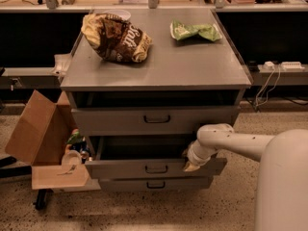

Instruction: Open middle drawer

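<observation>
The grey cabinet (pixel 159 66) has three drawers. The middle drawer (pixel 120 168) is the wide shallow front with a small dark loop handle (pixel 156 169). It stands pulled out toward me, with a dark open gap above its front. My gripper (pixel 190 164), on a white arm (pixel 240 143) reaching in from the right, sits at the top edge of that front, right of the handle. The taller top drawer (pixel 115 121) is above and the narrow bottom drawer (pixel 125 184) below.
A brown chip bag (pixel 115 36) and a green bag (pixel 195 31) lie on the cabinet top. An open cardboard box (pixel 36 129) with small items stands on a low cart at the left. My white body (pixel 284 186) fills the lower right. Cables hang at the right.
</observation>
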Robot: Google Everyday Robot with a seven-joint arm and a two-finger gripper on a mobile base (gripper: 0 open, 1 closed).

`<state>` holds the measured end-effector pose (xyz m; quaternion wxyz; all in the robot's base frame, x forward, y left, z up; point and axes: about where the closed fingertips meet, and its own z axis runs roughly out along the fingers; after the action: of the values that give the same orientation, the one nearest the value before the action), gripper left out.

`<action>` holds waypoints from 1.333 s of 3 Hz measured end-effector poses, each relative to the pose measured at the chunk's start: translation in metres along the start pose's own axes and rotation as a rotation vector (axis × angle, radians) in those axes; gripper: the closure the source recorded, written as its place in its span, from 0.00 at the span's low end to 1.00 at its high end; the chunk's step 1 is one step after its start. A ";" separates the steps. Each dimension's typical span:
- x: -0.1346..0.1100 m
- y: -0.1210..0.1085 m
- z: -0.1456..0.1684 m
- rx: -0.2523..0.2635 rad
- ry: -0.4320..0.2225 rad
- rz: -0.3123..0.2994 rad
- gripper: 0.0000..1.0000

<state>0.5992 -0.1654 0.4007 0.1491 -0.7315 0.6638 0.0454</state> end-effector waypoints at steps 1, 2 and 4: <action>-0.006 0.007 -0.011 0.001 -0.018 0.004 0.86; -0.006 0.007 -0.010 0.001 -0.018 0.004 0.65; -0.006 0.007 -0.010 0.000 -0.018 0.004 0.18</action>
<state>0.5902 -0.1627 0.4112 0.1550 -0.7297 0.6639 0.0521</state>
